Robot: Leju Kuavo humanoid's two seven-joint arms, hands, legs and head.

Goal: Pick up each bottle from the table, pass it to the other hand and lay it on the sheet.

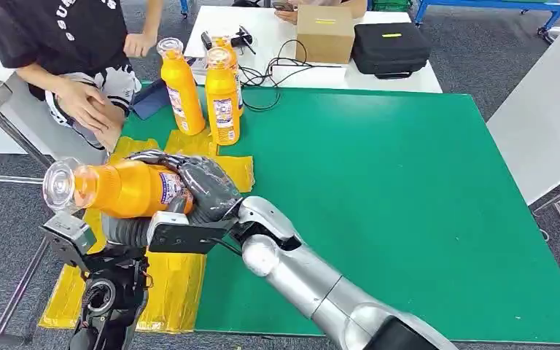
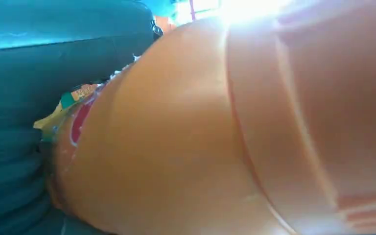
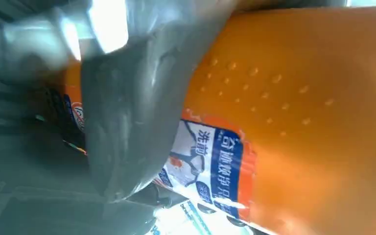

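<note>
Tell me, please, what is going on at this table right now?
The robot's right hand grips an orange bottle lying sideways above the yellow sheet, with the left hand just beneath it. More orange bottles stand upright on the green table. A person sits at the corner.

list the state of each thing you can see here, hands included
held bottle: on its side, above the yellow sheet
right hand: grips the held bottle
left hand: against the held bottle, grip unclear
standing bottles: upright on the table
yellow sheet: lying flat at the table's edge
</note>
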